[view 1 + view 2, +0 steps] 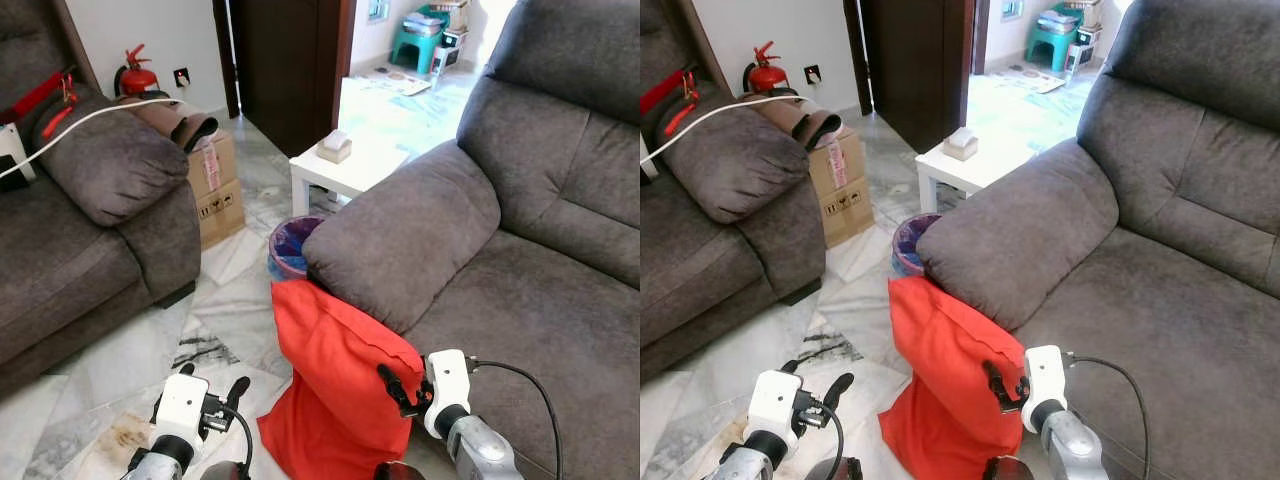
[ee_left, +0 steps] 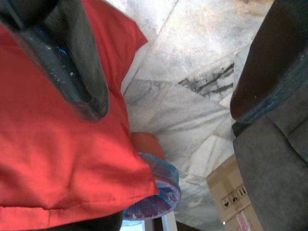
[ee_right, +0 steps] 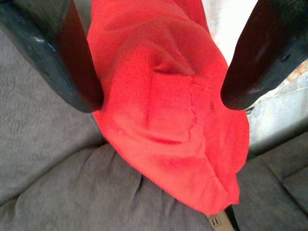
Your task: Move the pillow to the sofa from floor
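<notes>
The right tool [image 1: 398, 385] sits at the upper right edge of the soft red fabric pillow [image 1: 335, 375], its two black fingers [image 3: 72, 57] spread wide with the red cloth lying between them; nothing is clamped yet. The left tool [image 1: 232, 395] hangs lower and to the pillow's left, over the marble floor [image 1: 225, 320], its fingers likewise parted and holding nothing, with the pillow's edge just beside one finger in the left wrist view.

The pillow stands on end on the floor, its long axis near upright and leaning against the rounded armrest of the grey fabric sofa [image 1: 520, 270]. It lies between the two tools, nearer the right one, which looks the better placed to close on its top corner. The sofa seat is to the right of and above the pillow, so the lift would likely go up and rightward over the seat's front edge.

Behind the pillow a blue-rimmed bin [image 1: 290, 245] peeks out. A brown cardboard box [image 1: 215, 190] carries handling symbols and a red-printed tape strip; no words can be read.
</notes>
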### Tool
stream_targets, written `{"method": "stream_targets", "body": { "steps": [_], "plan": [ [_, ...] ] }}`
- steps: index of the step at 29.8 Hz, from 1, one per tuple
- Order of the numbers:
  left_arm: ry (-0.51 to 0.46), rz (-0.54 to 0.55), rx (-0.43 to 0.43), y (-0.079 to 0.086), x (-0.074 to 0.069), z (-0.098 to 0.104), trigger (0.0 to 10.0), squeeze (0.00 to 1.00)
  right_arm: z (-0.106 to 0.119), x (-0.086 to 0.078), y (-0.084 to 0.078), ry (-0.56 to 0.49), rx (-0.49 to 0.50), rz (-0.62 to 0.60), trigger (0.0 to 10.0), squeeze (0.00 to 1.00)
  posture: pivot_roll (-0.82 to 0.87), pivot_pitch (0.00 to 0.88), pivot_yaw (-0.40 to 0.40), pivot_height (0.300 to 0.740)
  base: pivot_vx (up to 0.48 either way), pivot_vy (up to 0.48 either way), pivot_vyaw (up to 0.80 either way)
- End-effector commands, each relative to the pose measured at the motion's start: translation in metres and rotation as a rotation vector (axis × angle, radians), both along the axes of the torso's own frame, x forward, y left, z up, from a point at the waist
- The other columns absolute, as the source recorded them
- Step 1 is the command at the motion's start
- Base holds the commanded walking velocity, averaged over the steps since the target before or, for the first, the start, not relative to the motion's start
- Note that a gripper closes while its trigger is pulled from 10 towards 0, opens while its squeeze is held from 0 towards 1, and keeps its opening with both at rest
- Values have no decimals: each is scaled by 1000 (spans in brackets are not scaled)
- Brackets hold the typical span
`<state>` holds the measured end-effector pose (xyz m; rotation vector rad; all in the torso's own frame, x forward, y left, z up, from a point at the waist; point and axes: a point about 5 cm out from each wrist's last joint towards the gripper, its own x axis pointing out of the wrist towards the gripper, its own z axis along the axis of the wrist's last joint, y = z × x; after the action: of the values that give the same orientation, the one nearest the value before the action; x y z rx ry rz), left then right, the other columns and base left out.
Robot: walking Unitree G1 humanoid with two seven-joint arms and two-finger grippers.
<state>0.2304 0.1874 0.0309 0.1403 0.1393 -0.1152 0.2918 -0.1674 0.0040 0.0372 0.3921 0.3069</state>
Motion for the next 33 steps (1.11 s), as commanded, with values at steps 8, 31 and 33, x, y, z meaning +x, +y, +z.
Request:
{"method": "stream_targets", "body": {
  "steps": [8,31,33],
  "plan": [
    [-2,21,1,1,-14,6,10000,0,2,6,8,14,5,-35,10000,0,183,174,-56,607,0,0,0],
    [15,56,25,4,-33,18,10000,0,8,13,20,-1,114,-75,0,0,243,245,-67,607,0,0,0],
    [15,57,24,3,-33,19,10000,0,8,13,18,-5,102,-85,0,0,240,244,-68,607,0,0,0]
  ]
}}
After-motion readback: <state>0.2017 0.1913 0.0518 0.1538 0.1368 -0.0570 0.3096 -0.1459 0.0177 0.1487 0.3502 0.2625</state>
